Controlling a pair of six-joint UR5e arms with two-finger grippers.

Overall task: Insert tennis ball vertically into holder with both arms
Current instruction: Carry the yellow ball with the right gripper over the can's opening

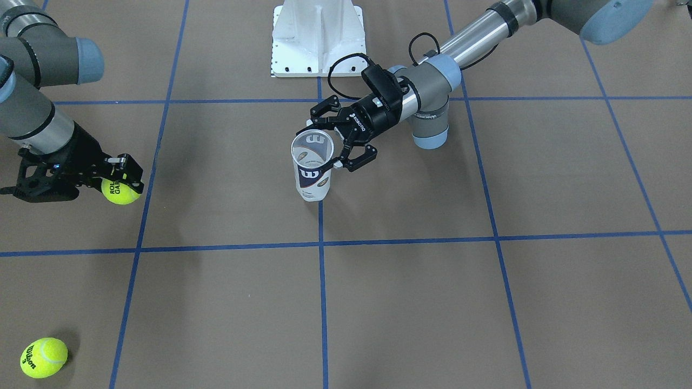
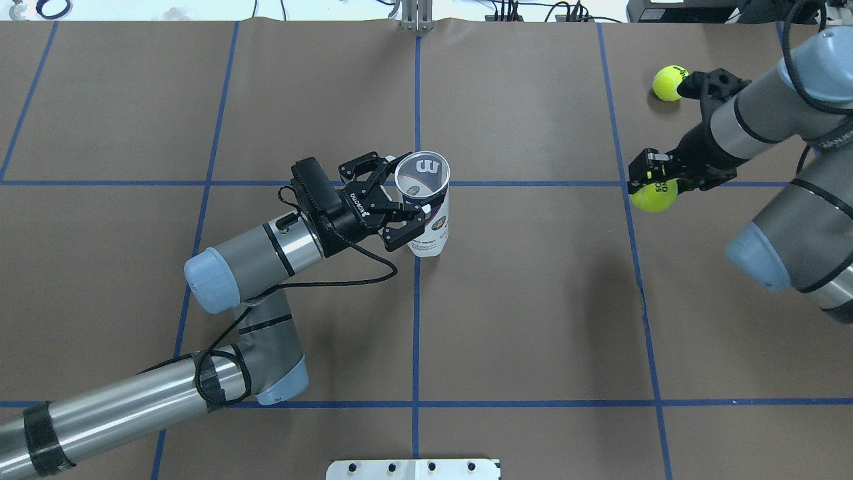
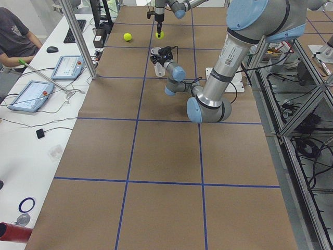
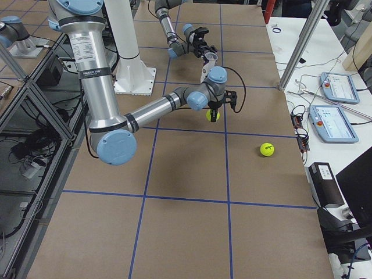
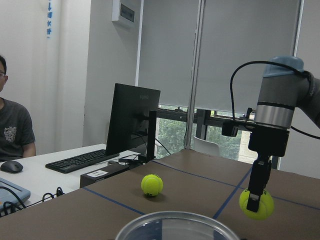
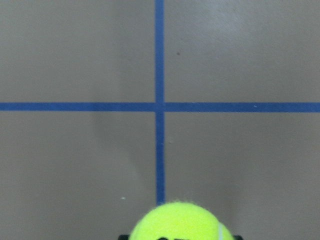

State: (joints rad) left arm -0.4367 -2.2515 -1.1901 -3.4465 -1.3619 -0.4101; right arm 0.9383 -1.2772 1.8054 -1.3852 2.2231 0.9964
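The holder (image 1: 312, 181), a clear can with a white and navy "W" label, stands upright at mid-table with its mouth open upward. My left gripper (image 1: 320, 147) is shut on it near the rim, one finger on each side; the overhead view shows the can (image 2: 430, 233) and gripper (image 2: 408, 195) too. The can's rim (image 5: 177, 225) shows in the left wrist view. My right gripper (image 1: 124, 179) is shut on a yellow tennis ball (image 1: 120, 192), held a little above the table off to the robot's right. The ball (image 2: 654, 195) and right gripper (image 2: 650, 177) also show overhead.
A second tennis ball (image 1: 43, 357) lies loose on the table beyond the held one, near the operators' edge (image 2: 668, 83). The white arm base (image 1: 318, 38) stands at the robot's side. Blue tape lines grid the brown table. A person sits at the desk past the table.
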